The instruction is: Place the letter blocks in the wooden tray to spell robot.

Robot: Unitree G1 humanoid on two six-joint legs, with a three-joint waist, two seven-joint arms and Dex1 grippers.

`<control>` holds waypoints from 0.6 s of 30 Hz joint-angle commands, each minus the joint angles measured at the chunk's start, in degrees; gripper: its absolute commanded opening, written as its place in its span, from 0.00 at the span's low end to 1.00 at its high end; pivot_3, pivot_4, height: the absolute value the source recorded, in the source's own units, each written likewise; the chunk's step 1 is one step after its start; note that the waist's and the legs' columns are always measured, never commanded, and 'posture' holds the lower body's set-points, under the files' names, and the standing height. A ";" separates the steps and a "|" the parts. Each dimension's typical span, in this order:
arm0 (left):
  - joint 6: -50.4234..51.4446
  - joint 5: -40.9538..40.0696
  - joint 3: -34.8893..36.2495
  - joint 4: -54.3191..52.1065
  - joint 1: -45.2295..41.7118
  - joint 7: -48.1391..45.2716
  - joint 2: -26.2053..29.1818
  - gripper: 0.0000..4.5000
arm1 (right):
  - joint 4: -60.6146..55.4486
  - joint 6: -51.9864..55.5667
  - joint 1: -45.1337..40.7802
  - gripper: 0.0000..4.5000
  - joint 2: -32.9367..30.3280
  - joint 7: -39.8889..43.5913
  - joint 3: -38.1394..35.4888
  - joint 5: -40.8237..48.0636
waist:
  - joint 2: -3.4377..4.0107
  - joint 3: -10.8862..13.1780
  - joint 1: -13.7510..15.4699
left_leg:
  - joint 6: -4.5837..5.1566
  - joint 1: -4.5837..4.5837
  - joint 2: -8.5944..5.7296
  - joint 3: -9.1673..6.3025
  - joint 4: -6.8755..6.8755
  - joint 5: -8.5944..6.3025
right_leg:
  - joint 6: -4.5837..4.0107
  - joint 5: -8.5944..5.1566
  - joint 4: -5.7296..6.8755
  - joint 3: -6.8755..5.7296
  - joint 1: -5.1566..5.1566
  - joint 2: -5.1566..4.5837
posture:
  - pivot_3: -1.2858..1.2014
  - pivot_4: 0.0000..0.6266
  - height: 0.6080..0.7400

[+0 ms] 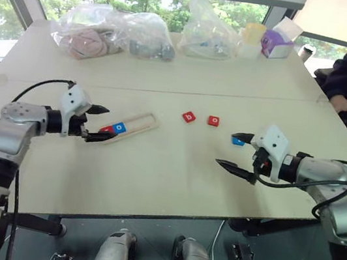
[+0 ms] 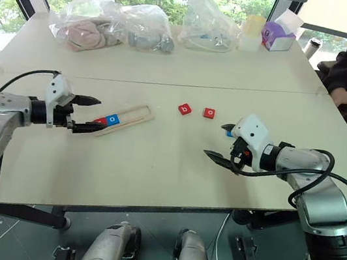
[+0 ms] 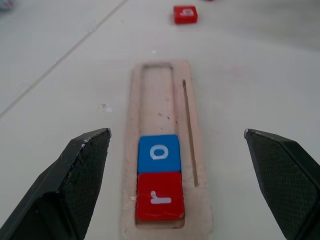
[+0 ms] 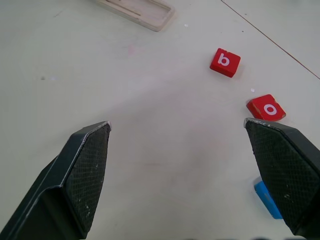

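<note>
- The wooden tray (image 1: pixel 131 125) lies on the table (image 1: pixel 154 166), on the robot's left side, set at a slant.
- Two letter blocks sit side by side in the tray's end nearest the left gripper (image 1: pixel 100 124): a red "r" block (image 3: pixel 160 195) at the very end, then a blue "o" block (image 3: pixel 159 152) touching it. The remaining length of the tray is bare wood.
- The left gripper hovers at that filled end, its fingers (image 3: pixel 75 180) spread wide to either side of the tray, gripping nothing.
- A red "b" block (image 1: pixel 189 116) and a red "o" block (image 1: pixel 213 120) lie near each other on the table, well apart from the tray.
- A blue block (image 1: pixel 238 140) lies just beside the right gripper (image 1: pixel 237 151); its letter cannot be read.
- The right gripper's fingers (image 4: pixel 80 170) are wide open and empty, above the table.
- Plastic bags (image 1: pixel 113 31) and a tissue box (image 1: pixel 276 44) sit at the table's far side; a person's hand (image 1: pixel 342 104) rests at the right edge.
</note>
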 commanded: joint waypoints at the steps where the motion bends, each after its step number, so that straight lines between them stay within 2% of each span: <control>1: -3.42 1.76 -0.91 5.31 -3.17 -2.72 -1.07 1.00 | -3.16 0.34 0.54 0.98 -0.48 -1.19 -1.63 0.44 | 0.00 0.00 -0.02 | 0.00 0.00 0.00 0.00 0.01 0.00 | 0.00 0.00 0.00 0.00 0.00 0.00 | 0.52 0.24 0.89; 8: -9.50 5.82 -2.49 16.27 -6.83 -4.86 -2.69 1.00 | -5.26 1.42 2.23 0.98 -0.65 -2.52 -2.07 0.96 | -0.03 0.00 -0.12 | 0.01 0.00 0.00 -0.02 0.05 0.01 | 0.00 0.01 0.06 0.00 0.01 0.00 | 0.52 0.24 0.89; 18: -14.98 8.25 -1.79 23.92 -8.59 -3.98 -3.50 1.00 | -5.95 1.99 2.50 0.98 -0.66 -3.04 -1.40 1.19 | -0.06 -0.02 -0.06 | 0.01 0.00 0.01 -0.03 0.08 0.01 | -0.01 0.02 0.09 0.00 0.01 0.00 | 0.52 0.24 0.89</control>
